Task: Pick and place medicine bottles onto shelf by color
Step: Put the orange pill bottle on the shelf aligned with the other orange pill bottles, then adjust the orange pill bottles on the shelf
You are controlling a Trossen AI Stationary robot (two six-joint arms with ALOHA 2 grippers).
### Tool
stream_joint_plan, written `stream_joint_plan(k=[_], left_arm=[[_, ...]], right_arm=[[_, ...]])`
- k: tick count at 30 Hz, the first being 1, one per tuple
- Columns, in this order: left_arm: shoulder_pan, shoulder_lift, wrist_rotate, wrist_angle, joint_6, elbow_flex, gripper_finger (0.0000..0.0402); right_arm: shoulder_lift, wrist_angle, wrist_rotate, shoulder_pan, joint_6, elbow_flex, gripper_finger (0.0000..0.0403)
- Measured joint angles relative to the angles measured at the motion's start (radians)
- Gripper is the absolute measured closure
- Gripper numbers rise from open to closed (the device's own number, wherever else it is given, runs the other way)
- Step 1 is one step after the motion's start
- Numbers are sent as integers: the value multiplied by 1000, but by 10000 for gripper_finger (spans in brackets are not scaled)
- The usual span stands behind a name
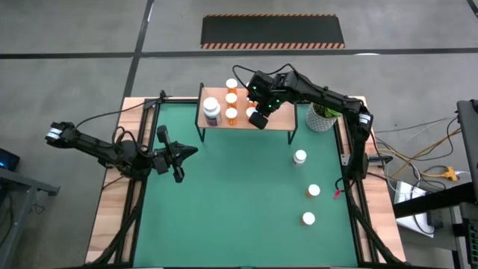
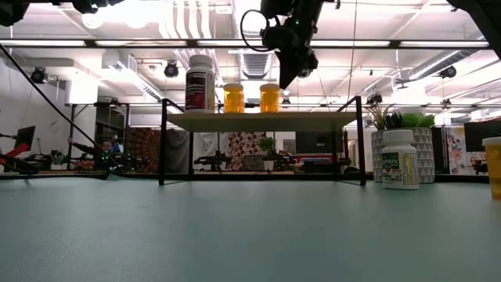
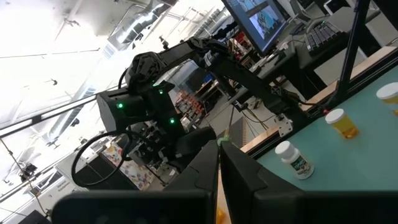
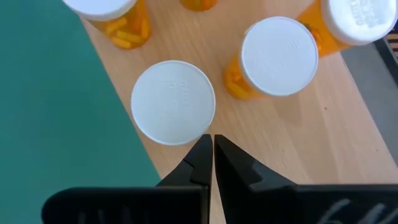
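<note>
The surface [image 1: 224,209] under me is covered by a green mat, with bare wood showing along its edges. At its far side stands the shelf [image 1: 280,119], a light-wood board on thin black legs, and just beside the shelf's right end sits a white patterned pot with a green plant [image 1: 323,116].

My right arm reaches in from the right edge and bends over the shelf, and my right gripper [image 4: 209,149] hangs just above the board with its fingers pressed together, holding nothing. My left arm is held high over the left part of the mat, well apart from the shelf, and my left gripper [image 1: 188,153] points toward the middle, its fingers also closed on nothing.

On the shelf, the larger white-and-dark bottle [image 1: 211,110] stands at the left end. Next to it is a cluster of orange bottles with white caps [image 1: 231,98], all upright; from table height two of them show side by side on the board [image 2: 233,98]. In my right wrist view, one white cap [image 4: 173,101] sits just beside my fingertips near the shelf's edge, another orange bottle [image 4: 273,57] stands close to it, and more are cut off at the frame's border.

Three bottles are on the mat on the right side: a white one [image 1: 299,157] nearest the shelf, then an orange one [image 1: 314,190], then another white-capped one [image 1: 308,218] nearest the front.
</note>
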State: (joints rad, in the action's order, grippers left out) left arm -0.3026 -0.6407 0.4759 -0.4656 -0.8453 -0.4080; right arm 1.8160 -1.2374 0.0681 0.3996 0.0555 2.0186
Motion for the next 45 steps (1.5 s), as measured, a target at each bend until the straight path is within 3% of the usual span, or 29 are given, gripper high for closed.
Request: stream_joint_plan(k=[9, 19, 35, 45], left_arm=[[0, 0, 0, 0, 0, 0, 402], [0, 0, 0, 0, 0, 0, 402], [0, 0, 0, 0, -1, 0, 402], [0, 0, 0, 0, -1, 0, 402]], right_arm=[[-7, 8, 11, 6, -67, 0, 394], [-10, 162, 12, 62, -202, 0, 394], [0, 318, 11, 75, -223, -103, 394], [2, 304, 10, 70, -223, -63, 394]])
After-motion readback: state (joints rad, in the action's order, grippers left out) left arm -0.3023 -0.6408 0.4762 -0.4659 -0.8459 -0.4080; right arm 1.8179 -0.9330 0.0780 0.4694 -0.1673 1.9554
